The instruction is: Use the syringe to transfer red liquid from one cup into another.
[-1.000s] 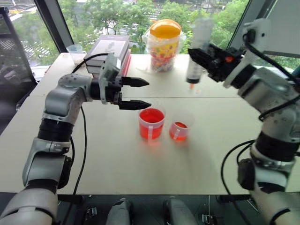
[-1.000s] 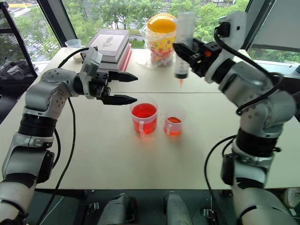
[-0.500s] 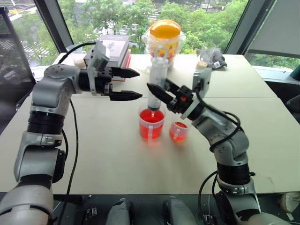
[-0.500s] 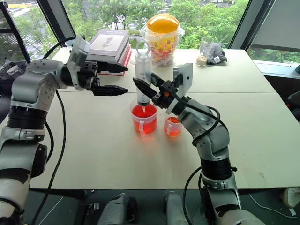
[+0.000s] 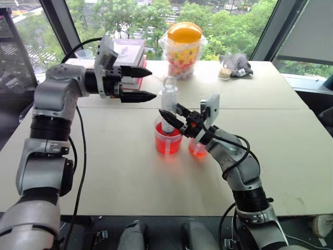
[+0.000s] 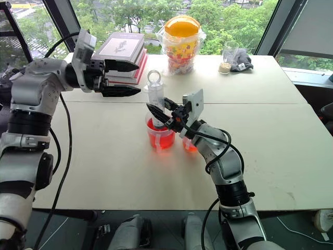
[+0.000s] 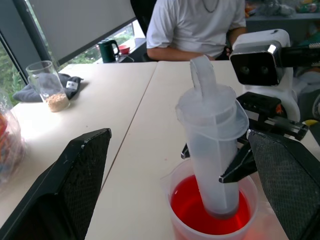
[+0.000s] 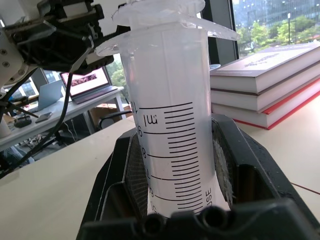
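Beige table [image 5: 130, 172]: right tool [image 5: 169, 115] grips syringe [image 5: 167, 100] dipped in larger cup [image 5: 167, 144]; left tool [image 5: 153, 84] wide.

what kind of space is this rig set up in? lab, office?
Looks like an office or meeting room rather than a wet lab: big windows looking onto trees, a stack of books on the pale table, an open laptop, and a seated person across the table.

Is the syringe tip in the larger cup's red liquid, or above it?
In: the syringe, upright in the right gripper, has its lower end below the surface of the red liquid in the larger cup.
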